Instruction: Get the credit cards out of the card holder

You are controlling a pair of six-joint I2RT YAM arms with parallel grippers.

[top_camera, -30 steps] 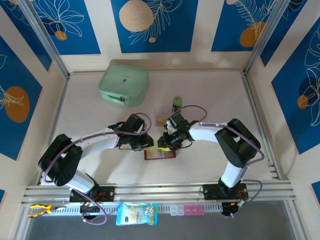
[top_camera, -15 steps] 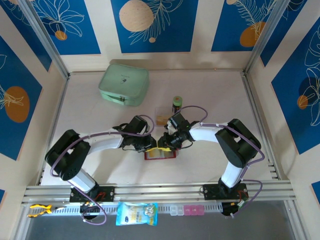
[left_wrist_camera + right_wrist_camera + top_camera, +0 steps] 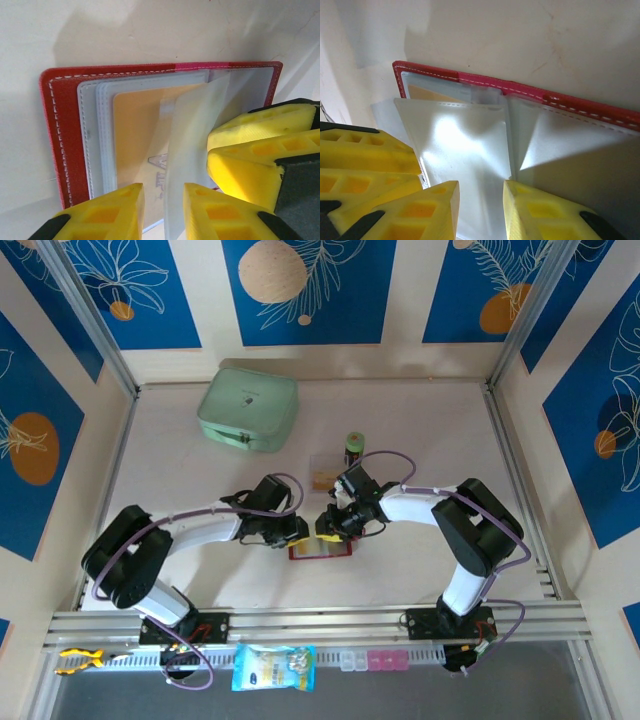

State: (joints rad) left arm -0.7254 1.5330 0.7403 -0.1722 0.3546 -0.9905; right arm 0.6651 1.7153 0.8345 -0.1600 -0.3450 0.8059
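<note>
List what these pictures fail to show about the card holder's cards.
- Print on the orange card: left wrist view, blurred, partly behind the clear sleeve.
- How many cards remain in the card holder: stacked sleeves overlap them.
- Its contents in the top view: too small, with left gripper and right gripper over it.
- Whether the left gripper pinches anything: the sleeve clouds the gap.

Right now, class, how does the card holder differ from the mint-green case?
The card holder is dark red and lies open; the mint-green case is closed. The case is larger and thicker than the card holder. The card holder lies nearer, the case far back left. Both are rectangular.
</note>
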